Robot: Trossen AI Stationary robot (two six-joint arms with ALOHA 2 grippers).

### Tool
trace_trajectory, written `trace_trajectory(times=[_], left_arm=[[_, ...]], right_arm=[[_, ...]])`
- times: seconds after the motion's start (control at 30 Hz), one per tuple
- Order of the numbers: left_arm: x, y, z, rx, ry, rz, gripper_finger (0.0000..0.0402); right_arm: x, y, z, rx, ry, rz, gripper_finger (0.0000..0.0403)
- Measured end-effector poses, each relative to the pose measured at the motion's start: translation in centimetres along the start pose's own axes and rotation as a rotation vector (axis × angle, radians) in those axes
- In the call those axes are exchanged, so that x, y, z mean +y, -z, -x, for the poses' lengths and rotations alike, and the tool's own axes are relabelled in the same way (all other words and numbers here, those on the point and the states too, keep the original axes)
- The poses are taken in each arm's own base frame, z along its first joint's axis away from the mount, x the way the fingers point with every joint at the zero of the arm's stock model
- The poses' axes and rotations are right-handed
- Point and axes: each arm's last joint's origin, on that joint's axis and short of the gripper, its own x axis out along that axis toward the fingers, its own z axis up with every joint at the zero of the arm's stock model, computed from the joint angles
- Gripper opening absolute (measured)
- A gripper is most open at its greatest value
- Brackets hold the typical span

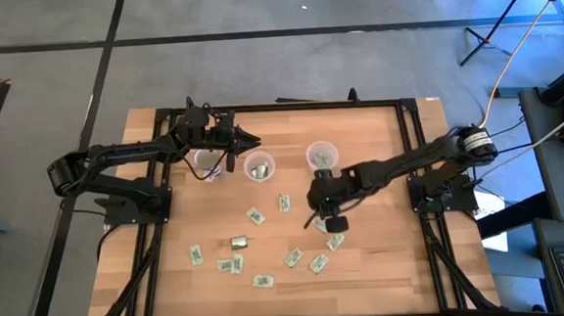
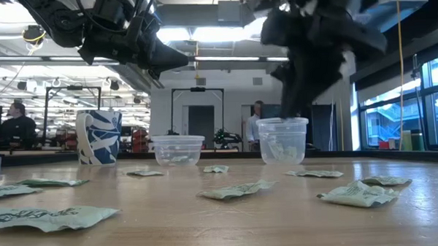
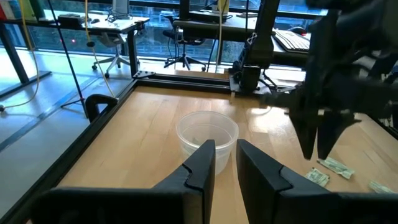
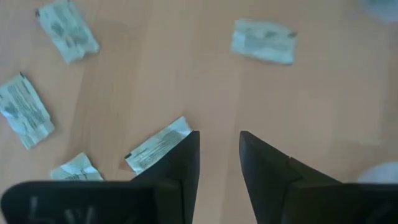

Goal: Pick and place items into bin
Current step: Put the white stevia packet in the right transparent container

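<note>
Several small pale-green-and-white packets [image 1: 255, 216] lie flat across the middle and near part of the wooden table, with one olive-gold packet [image 1: 239, 242] among them. Three cups stand in a row toward the far side. Two are clear cups [image 1: 259, 166] [image 1: 321, 156] with packets inside, and the third is a blue-and-white mug [image 2: 99, 137]. My right gripper [image 4: 219, 146] hangs open, pointing down over bare wood, and a packet [image 4: 158, 144] lies just beside one finger. My left gripper [image 3: 225, 155] is open and empty, raised near the cups, with a clear cup [image 3: 207, 132] ahead of it.
A dark metal frame [image 1: 410, 140] borders the table's edges. More packets [image 1: 335, 241] lie toward the near edge [image 1: 263, 280] and beside the right gripper. People sit and stand in the room beyond the table [image 2: 257, 122].
</note>
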Motion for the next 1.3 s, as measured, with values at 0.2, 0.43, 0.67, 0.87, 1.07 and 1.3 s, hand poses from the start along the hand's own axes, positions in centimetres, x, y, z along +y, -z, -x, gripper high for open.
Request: trace_trajectory(times=[0.2, 0.43, 0.67, 0.87, 1.07, 1.3], left_arm=[[0.0, 0.0, 0.0, 0.0, 0.0, 0.0, 0.0061], [0.0, 0.0, 0.0, 0.0, 0.0, 0.0, 0.0061], [0.0, 0.0, 0.0, -0.001, 0.0, -0.001, 0.0061], [0.0, 0.0, 0.0, -0.001, 0.0, -0.001, 0.0061], [0.0, 0.0, 0.0, -0.001, 0.0, -0.001, 0.0061], [0.0, 0.0, 0.0, -0.001, 0.0, -0.001, 0.0061]], right_arm=[[0.2, 1.9, -1.9, -0.074, -0.029, 0.01, 0.0116], [0.4, 3.0, -2.9, -0.099, -0.064, 0.015, 0.0116], [0.5, 3.9, -5.0, -0.041, -0.066, 0.026, 0.0116], [0.6, 4.3, -6.4, -0.003, -0.068, 0.022, 0.0106], [0.6, 4.4, -6.6, 0.007, -0.061, 0.02, 0.0051], [0.5, 4.4, -6.4, 0.003, -0.058, 0.016, 0.0006]])
